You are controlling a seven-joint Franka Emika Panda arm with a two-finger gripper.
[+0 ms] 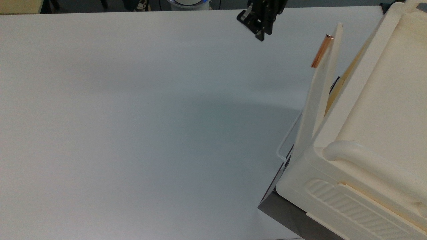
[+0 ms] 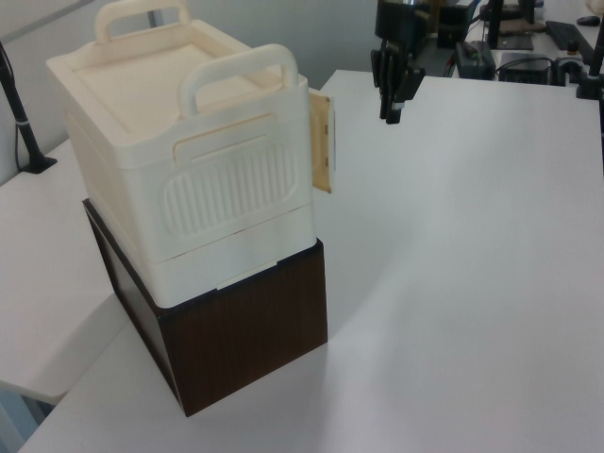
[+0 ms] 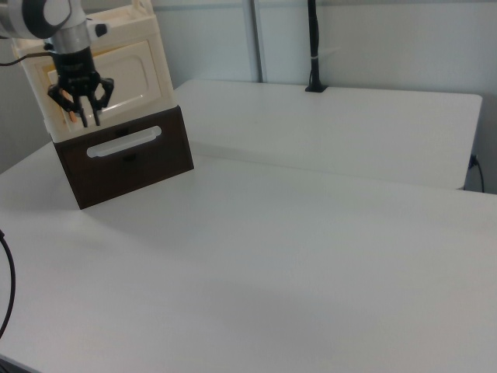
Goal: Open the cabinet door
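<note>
The gripper (image 1: pixel 261 33) hangs above the white table (image 1: pixel 133 116) with its two fingers spread apart and nothing between them; the right view (image 3: pixel 83 116) shows the gap plainly. To the top view's right of it, and apart from it, the cabinet door (image 1: pixel 317 96) stands ajar from the cream cabinet (image 2: pixel 179 160), its copper-coloured bar handle (image 1: pixel 320 51) at the free end nearest the gripper. Below the door, a white loop handle (image 3: pixel 124 142) lies across the dark wooden base (image 2: pixel 241 330).
</note>
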